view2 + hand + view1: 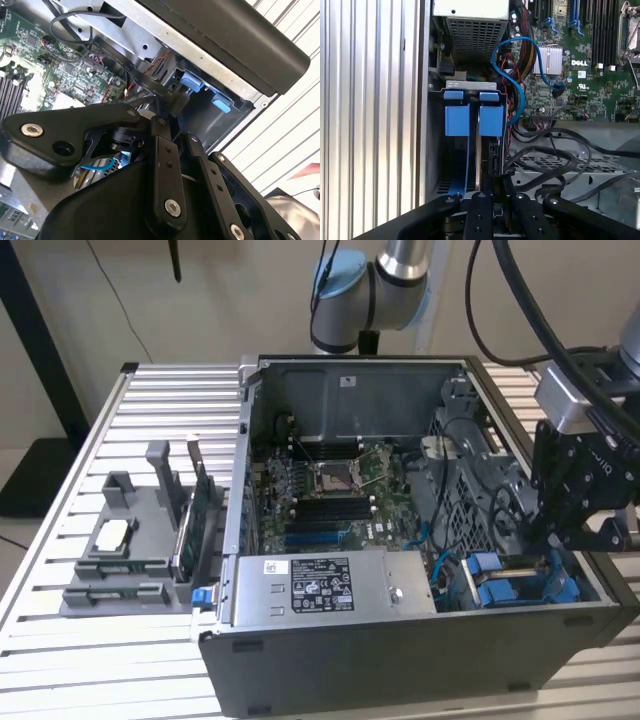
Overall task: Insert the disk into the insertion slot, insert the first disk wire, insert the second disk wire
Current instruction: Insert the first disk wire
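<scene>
Pincer (496, 189) clamped on black disk wire (145, 82), near the seated disk (491, 119); seemingly first-wire step, needing careful plug alignment.

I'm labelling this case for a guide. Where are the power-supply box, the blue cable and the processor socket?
power-supply box (320, 585), exterior view, on its label.
blue cable (522, 100), first wrist view, on its lower bend.
processor socket (333, 476), exterior view, on its middle.
</scene>
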You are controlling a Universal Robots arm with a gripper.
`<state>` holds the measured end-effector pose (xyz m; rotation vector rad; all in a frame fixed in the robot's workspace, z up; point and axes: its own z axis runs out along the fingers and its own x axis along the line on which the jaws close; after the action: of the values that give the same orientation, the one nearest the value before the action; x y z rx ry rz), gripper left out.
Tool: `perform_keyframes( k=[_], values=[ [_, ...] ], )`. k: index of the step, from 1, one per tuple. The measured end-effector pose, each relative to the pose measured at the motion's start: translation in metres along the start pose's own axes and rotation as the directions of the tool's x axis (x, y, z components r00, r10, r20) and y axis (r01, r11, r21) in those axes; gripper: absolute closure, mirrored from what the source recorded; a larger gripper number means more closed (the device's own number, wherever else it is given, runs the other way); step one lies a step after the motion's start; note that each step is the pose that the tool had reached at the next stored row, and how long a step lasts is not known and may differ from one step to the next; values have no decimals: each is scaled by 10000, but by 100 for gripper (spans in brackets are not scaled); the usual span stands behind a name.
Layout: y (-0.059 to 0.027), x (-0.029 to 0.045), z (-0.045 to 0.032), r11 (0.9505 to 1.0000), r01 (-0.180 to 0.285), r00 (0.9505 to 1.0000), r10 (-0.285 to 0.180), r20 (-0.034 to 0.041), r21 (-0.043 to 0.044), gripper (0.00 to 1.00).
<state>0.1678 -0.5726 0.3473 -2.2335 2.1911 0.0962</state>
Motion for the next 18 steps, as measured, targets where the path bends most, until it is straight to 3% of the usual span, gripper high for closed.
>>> perform_keyframes(
  k=[18],
  values=[
    [-25,-5,52,10000,0,10000,0,2,3,81]
  ],
)
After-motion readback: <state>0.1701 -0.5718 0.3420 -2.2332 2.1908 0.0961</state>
